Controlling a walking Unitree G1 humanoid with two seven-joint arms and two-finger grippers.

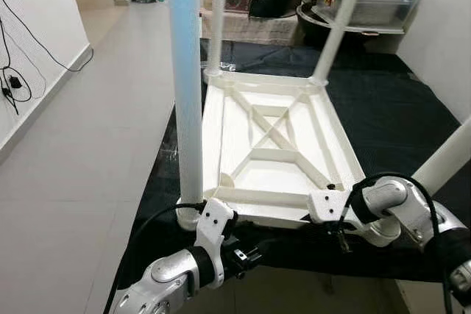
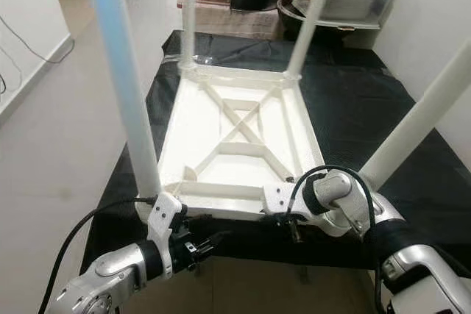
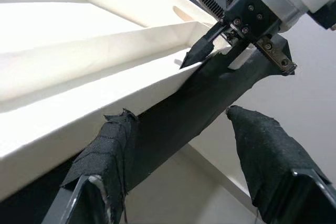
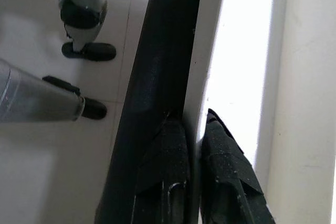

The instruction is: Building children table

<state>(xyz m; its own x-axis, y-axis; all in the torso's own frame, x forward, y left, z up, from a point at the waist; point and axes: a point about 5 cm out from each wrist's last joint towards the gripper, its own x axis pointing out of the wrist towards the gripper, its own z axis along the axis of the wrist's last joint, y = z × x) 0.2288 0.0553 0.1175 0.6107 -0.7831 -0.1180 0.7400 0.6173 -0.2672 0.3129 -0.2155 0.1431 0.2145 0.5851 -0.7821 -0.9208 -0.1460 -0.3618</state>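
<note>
The white children's table [image 1: 221, 112] lies upside down on a black mat [image 1: 397, 108], its ribbed underside facing up. Four white legs stand up from its corners, the near-left leg [image 1: 188, 108] closest to me. My left gripper [image 1: 254, 255] is low at the table's near edge and open, its padded fingers [image 3: 107, 150] spread on either side of the mat's edge just under the near rim [image 3: 105, 103]. To its right, my right gripper [image 2: 294, 229] is shut on that same near rim [image 4: 210, 66], the rim pinched between its fingers [image 4: 228, 171].
Pale floor tiles [image 1: 96, 130] run along the left of the mat. Black cables [image 1: 15, 79] hang on the left wall. Boxes and a clear plastic bin [image 1: 368, 1] crowd the far end. My own feet [image 4: 86, 51] stand on the tiles below the mat's near edge.
</note>
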